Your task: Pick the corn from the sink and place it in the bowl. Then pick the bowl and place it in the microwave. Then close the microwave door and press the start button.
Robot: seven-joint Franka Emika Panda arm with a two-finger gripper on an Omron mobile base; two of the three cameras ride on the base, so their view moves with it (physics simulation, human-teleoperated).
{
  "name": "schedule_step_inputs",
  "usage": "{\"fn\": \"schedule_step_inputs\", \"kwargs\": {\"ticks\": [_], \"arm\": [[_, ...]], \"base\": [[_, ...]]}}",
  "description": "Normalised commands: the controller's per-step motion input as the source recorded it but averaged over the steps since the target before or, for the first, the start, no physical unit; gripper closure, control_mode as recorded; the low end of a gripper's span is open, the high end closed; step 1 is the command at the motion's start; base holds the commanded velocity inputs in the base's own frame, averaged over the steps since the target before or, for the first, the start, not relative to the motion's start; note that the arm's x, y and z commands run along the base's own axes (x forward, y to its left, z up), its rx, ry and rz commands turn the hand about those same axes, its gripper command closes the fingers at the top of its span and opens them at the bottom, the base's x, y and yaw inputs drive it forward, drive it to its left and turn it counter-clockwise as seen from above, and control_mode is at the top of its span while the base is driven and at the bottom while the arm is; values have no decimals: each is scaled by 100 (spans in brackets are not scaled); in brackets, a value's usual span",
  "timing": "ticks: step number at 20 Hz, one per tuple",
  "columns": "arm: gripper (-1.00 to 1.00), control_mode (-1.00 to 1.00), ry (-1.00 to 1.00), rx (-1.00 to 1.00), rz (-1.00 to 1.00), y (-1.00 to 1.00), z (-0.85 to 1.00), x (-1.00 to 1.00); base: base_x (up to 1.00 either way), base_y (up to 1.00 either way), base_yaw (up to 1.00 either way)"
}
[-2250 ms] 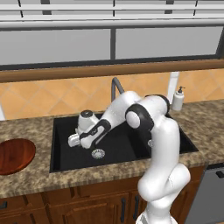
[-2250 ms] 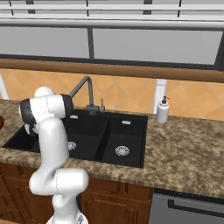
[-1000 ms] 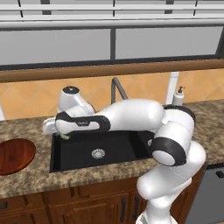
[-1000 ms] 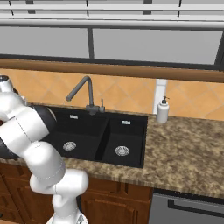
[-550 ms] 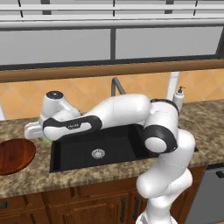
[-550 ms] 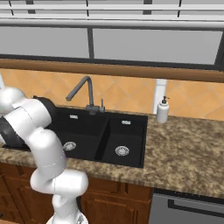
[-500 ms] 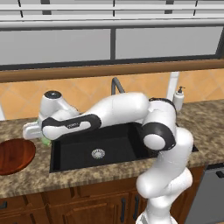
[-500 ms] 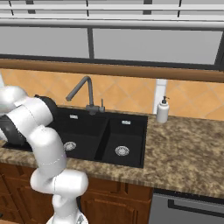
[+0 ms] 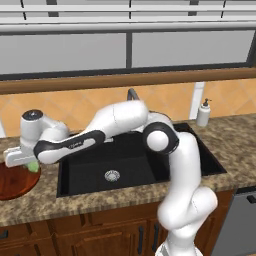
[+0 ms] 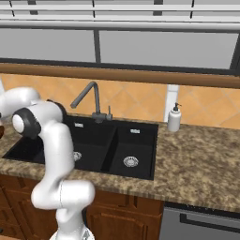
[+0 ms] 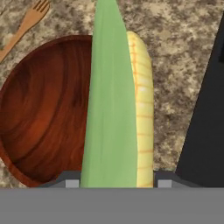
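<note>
Gripper [image 9: 31, 165] clamped on the corn [image 11: 118, 109], cob hanging lengthwise betw the jaws. Bowl [image 11: 48, 105] sits below, offset a bit to one side; its rim nearest the sink [image 9: 125, 160] is just under the cob. Wooden fork [image 11: 26, 22] lies beyond the bowl. Best move, imo: shift over bowl ctr, lower close, then let go so it doesn't bounce off the rim.
</note>
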Motion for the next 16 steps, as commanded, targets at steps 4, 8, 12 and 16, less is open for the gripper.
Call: {"fn": "schedule_step_inputs", "kwargs": {"ticks": [4,8,12,16], "arm": [[100,-100,10,0,0,26,-17,0],[100,-100,12,0,0,19,-37,0],[100,-100,6,4,0,4,-63,0],[100,-100,0,2,0,0,-50,3]], "base": [[0,0,0],[0,0,0],[0,0,0],[0,0,0]]}}
